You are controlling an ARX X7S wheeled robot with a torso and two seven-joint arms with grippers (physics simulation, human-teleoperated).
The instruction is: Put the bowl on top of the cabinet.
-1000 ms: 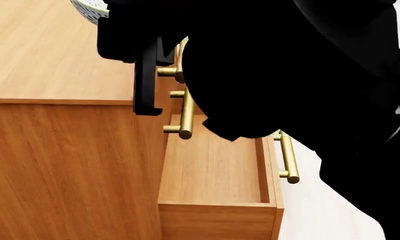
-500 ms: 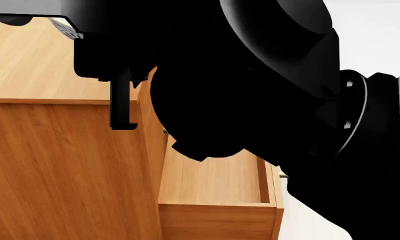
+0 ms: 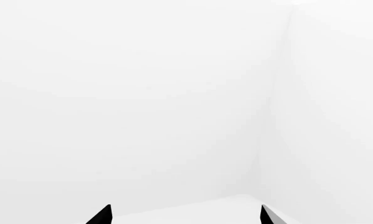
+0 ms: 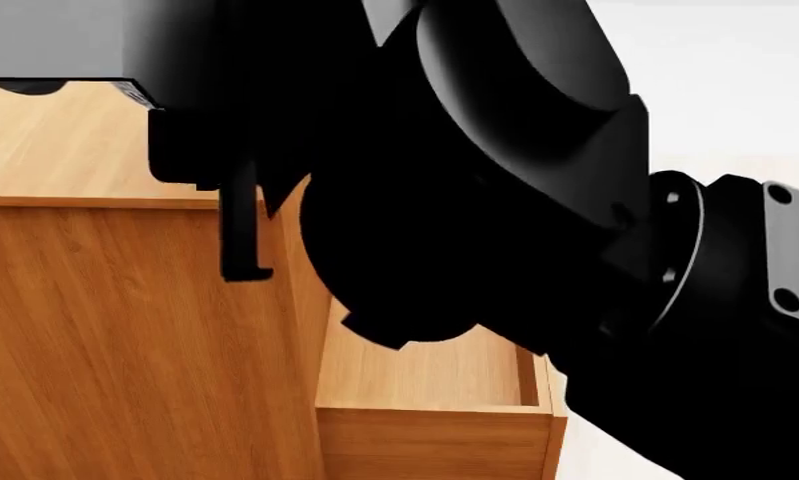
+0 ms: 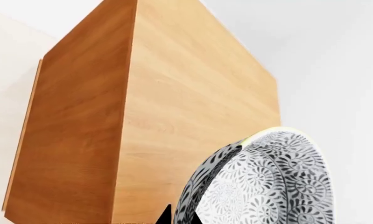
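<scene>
Cabinet [image 5: 193,93] — flat top bare toward far edges. Right gripper [image 5: 173,215] apparently clamped on bowl [image 5: 261,184] rim; left gripper [image 3: 185,215] spread, empty.

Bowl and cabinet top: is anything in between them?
Nothing shows between them. In the right wrist view the bowl, gripped by the right tool, hangs over the cabinet top; only bare wood lies there.

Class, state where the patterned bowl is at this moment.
In the right wrist view, the bowl sits at the right gripper, over the cabinet top; the arm hides it from the head view.
</scene>
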